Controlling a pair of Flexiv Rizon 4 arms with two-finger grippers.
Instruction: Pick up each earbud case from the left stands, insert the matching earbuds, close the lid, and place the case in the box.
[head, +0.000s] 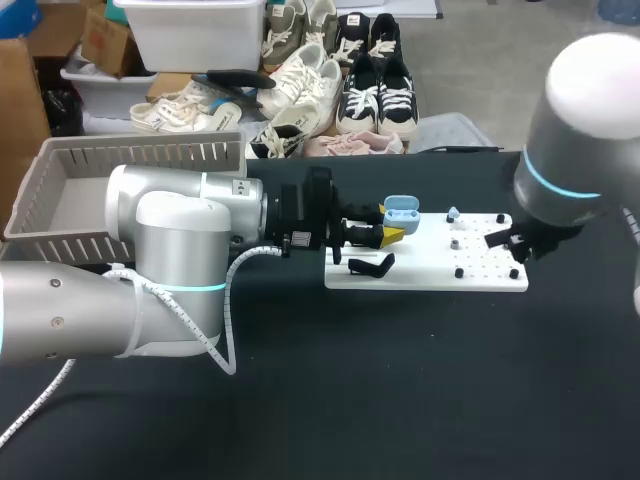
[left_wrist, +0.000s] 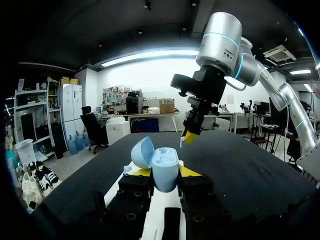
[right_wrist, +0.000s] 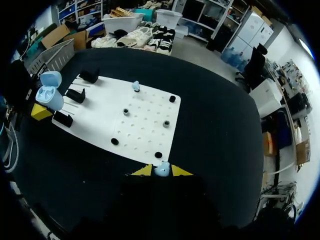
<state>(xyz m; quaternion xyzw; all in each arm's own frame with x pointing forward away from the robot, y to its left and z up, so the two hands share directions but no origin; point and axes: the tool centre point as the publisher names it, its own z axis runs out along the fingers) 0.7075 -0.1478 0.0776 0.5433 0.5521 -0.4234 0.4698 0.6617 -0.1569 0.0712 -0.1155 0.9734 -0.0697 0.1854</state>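
Note:
A light blue earbud case (left_wrist: 165, 169) with its lid open stands upright between my left gripper's (left_wrist: 166, 172) yellow tips, which are shut on it. In the head view the case (head: 400, 211) hangs over the left end of the white board (head: 430, 272). My right gripper (right_wrist: 161, 171) is shut on a small light blue earbud (right_wrist: 161, 169), above the board's right edge (head: 505, 243). From the left wrist, the right gripper (left_wrist: 188, 136) hangs ahead of the case, apart from it. A second earbud (right_wrist: 135, 86) sits on a peg at the board's far side (head: 453, 213).
Black stands (right_wrist: 75, 95) line the board's left end, one of them (head: 370, 265) close under the left gripper. Several black pegs (right_wrist: 126, 111) dot the board. A grey slatted box (head: 130, 185) sits at the table's far left. Black tabletop lies all round the board.

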